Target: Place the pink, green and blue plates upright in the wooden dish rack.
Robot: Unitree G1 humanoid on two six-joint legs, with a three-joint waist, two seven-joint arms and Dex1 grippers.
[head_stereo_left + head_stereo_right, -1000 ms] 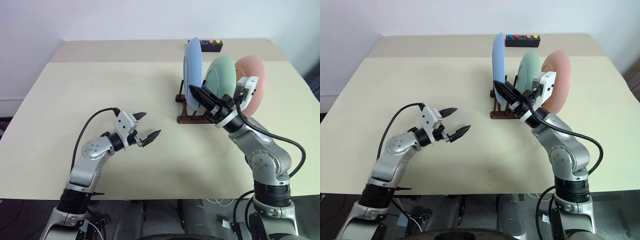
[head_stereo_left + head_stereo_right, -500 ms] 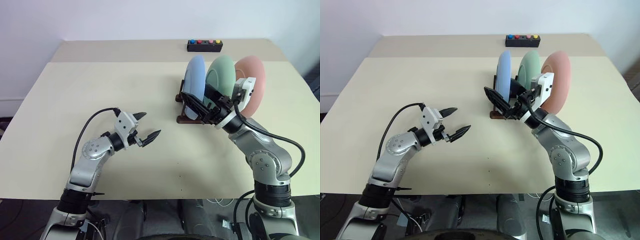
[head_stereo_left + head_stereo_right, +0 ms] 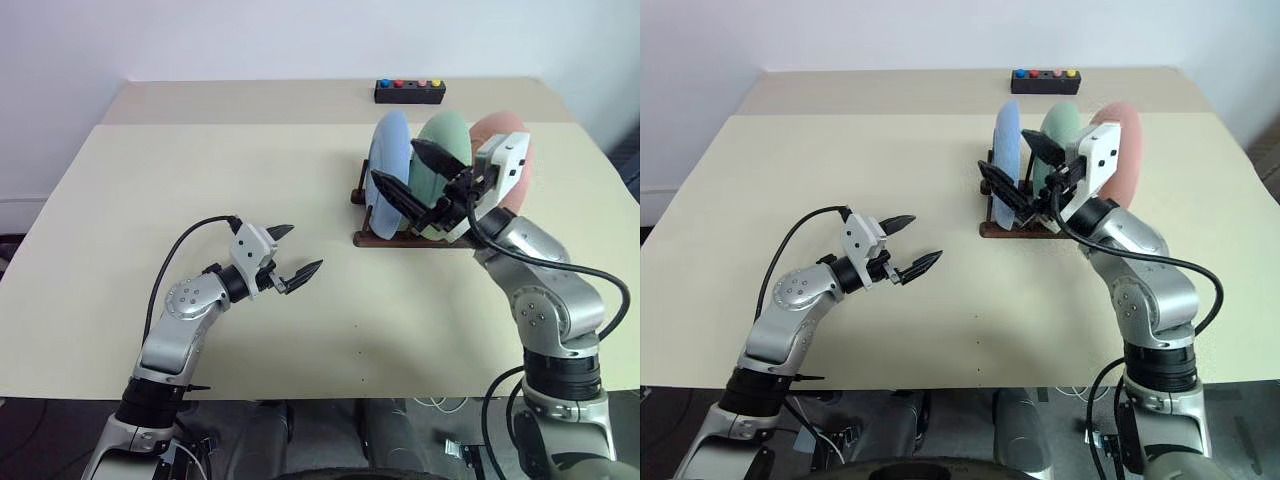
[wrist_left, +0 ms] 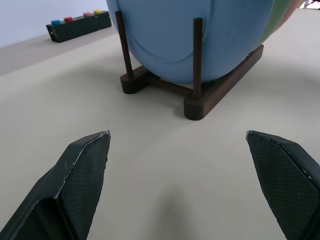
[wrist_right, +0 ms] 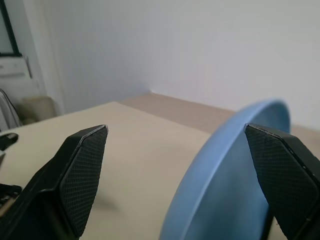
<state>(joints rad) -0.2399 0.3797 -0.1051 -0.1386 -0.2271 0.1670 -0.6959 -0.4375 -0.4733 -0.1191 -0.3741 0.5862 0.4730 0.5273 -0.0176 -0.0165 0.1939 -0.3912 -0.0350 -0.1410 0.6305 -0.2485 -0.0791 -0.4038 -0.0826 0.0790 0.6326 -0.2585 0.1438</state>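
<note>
All three plates stand upright in the rack (image 3: pixel 400 238) on the worktop (image 3: pixel 200 170): blue plate (image 3: pixel 388 172) at the left end, green plate (image 3: pixel 443 150) in the middle, pink plate (image 3: pixel 508 130) on the right. The right gripper (image 3: pixel 406 175) spreads wide, holding nothing, its fingers either side of the blue plate's rim. The left gripper (image 3: pixel 295 252) hovers open over bare worktop, well apart from the rack.
</note>
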